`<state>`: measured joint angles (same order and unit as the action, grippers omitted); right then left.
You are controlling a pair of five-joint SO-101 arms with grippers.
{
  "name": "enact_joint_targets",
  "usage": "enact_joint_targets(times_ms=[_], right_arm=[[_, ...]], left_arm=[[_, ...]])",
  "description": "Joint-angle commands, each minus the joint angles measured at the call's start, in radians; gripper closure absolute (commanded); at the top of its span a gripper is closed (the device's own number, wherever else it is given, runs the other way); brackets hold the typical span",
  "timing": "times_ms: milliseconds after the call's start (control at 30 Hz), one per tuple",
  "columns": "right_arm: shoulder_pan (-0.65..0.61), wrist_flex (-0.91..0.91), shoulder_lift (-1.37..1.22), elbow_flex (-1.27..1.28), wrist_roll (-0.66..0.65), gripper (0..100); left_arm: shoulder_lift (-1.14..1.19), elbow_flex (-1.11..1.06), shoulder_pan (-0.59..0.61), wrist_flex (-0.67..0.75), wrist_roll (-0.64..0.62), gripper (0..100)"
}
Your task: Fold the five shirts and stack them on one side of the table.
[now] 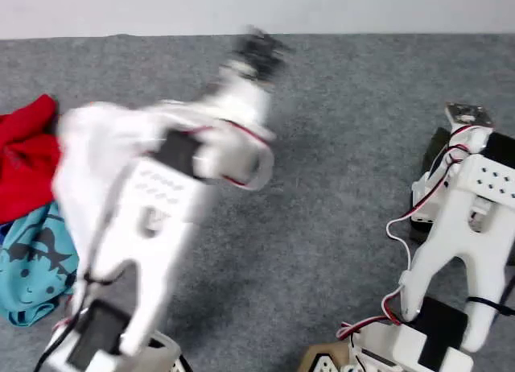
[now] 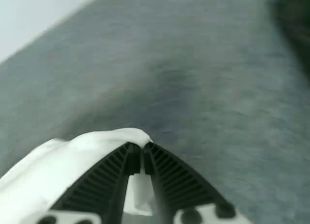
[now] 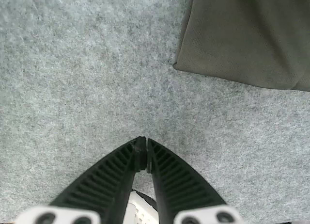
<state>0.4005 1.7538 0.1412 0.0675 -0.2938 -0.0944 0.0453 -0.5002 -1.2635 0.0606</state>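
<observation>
Overhead, the desk (image 1: 338, 227) is covered in grey felt, and two arms stand at its near edge. The left arm stretches far across the middle of the desk, with the left end effector (image 1: 256, 54) close to the far edge. In its wrist view, the left end effector (image 2: 140, 149) is clenched, tips together, on a white shirt (image 2: 87, 151). The cloth bunches over and beside the tips, above the bare grey surface.

At the desk's left edge lies a crumpled red shirt (image 1: 28, 159). A teal shirt (image 1: 32, 263) with a dark print touches it on the nearer side. Neither one is folded.

The right arm stands at the right side, with the right end effector (image 1: 467, 114) pointing straight down. In its wrist view, the right end effector (image 3: 146, 142) is clenched on nothing, its tips meeting over the felt. Near those tips but apart from them, a dark shirt (image 3: 247, 35) lies flat with a neat folded corner. From above, that dark shirt (image 1: 438, 150) shows just beside the right arm, partly hidden by it.
</observation>
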Motion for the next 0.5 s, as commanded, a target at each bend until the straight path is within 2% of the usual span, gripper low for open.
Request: enact_joint_targets(times_ms=[0, 100, 200, 367, 467], right_arm=[[0.013, 0.042, 0.051, -0.006, 0.003, 98.9], [0.012, 0.042, 0.05, -0.006, 0.003, 98.9], [0.007, 0.042, 0.048, -0.006, -0.015, 98.9], [-0.001, 0.041, 0.041, -0.006, -0.046, 98.5], [-0.051, 0.041, 0.041, -0.006, -0.041, 94.1]], left_arm=[[0.06, 0.038, -0.13, 0.069, 0.034, 99], [0.091, 0.079, -0.132, 0.069, 0.028, 94], [0.103, 0.139, -0.095, 0.032, -0.051, 86], [0.117, 0.262, -0.029, -0.13, -0.072, 82], [0.114, 0.329, 0.02, -0.236, -0.068, 82]])
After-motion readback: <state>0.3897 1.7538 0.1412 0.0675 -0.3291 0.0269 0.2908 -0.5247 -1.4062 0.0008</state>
